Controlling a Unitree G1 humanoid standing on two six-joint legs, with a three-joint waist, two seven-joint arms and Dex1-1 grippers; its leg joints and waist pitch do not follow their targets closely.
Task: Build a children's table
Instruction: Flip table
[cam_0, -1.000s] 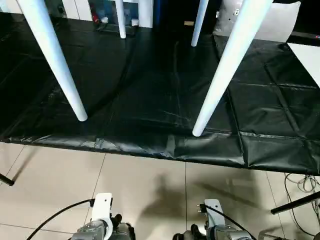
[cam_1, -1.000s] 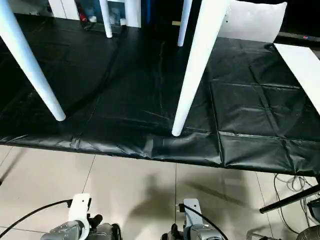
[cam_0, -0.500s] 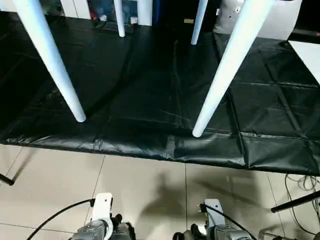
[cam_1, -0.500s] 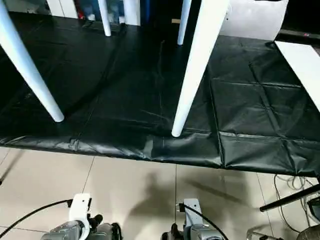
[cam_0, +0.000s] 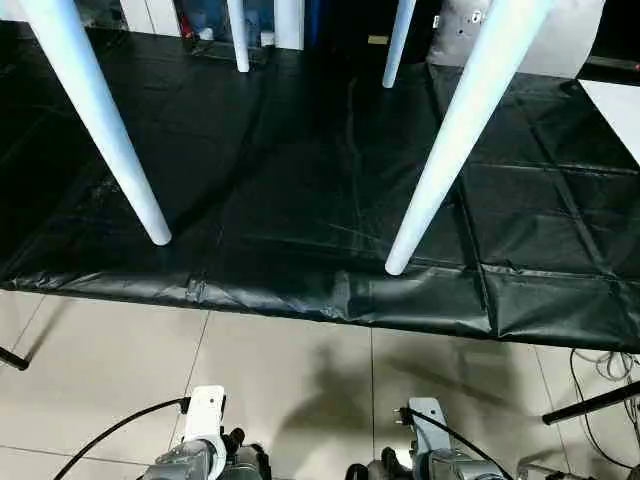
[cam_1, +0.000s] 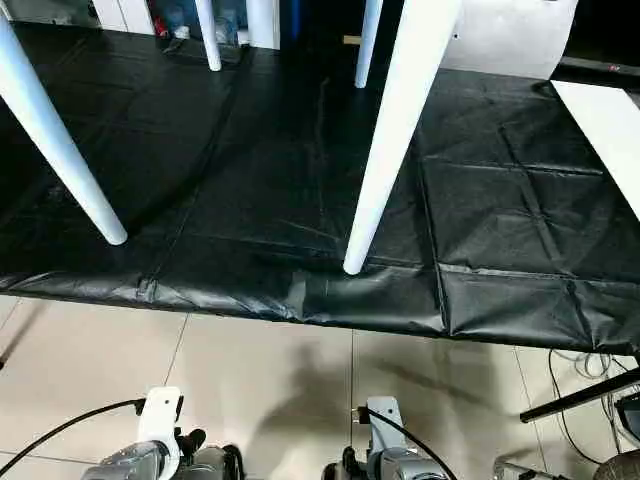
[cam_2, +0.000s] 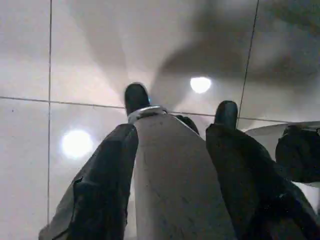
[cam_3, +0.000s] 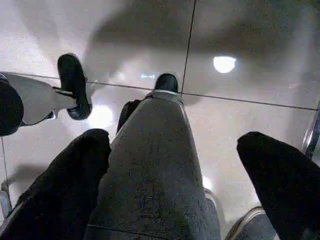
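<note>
Here, looking down from the head camera, I see the children's table (cam_0: 455, 140) standing on its legs on a black table cover (cam_0: 300, 180) spread over a raised table. Its top is cut off above the picture; four white tapered legs show. The two near legs reach down to the cover close to its front edge, the left one (cam_0: 100, 130) and the right one (cam_0: 450, 150). The two far legs (cam_0: 238, 35) are small and cut off at the top of the picture. Beyond them, the things along the back are too dark and cropped for me to name. I can read no writing or labels anywhere.

A pale tiled floor (cam_0: 300, 380) lies between the cover's edge and my arms. A white panel (cam_1: 610, 130) lies on the cover at the far right, partly cut off.

In the left wrist view, the left gripper (cam_2: 177, 145) points down at the floor tiles, its black fingers (cam_2: 105, 185) standing partly apart with nothing between them but the robot's own grey leg below. In the right wrist view, the right gripper (cam_3: 180, 175) has its fingers (cam_3: 280, 180) spread wide, holding nothing, above another grey leg and a black foot (cam_3: 166, 82).

Both grippers are well apart from the table, low and on my side of the cover's edge.
</note>
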